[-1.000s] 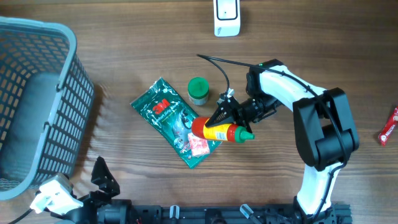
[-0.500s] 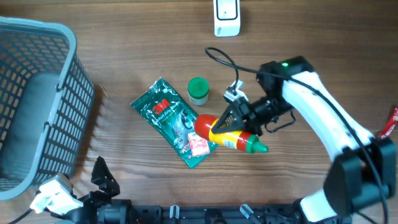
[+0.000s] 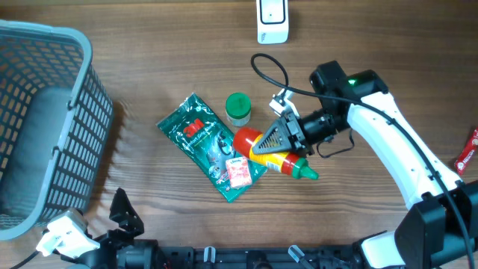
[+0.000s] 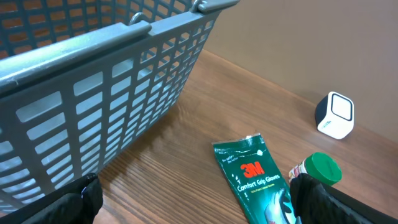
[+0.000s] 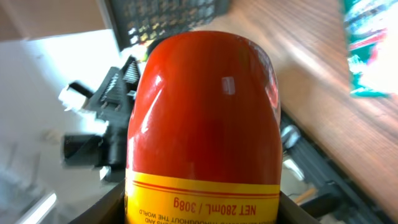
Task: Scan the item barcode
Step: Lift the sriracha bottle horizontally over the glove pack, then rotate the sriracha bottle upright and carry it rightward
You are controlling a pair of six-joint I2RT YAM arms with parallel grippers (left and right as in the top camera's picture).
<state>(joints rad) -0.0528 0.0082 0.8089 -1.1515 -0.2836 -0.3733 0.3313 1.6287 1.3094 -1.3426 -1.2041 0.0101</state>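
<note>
The right gripper is clamped around a red sauce bottle with a yellow label and green cap. It holds the bottle on its side near the middle of the table, just beside the 3M glove packet. Picking up looks done, but presenting is not: the white scanner sits well apart at the far edge (the wrist view shows no barcode, only net-weight print). The left gripper rests wide apart at the near-left corner, holding nothing
</note>
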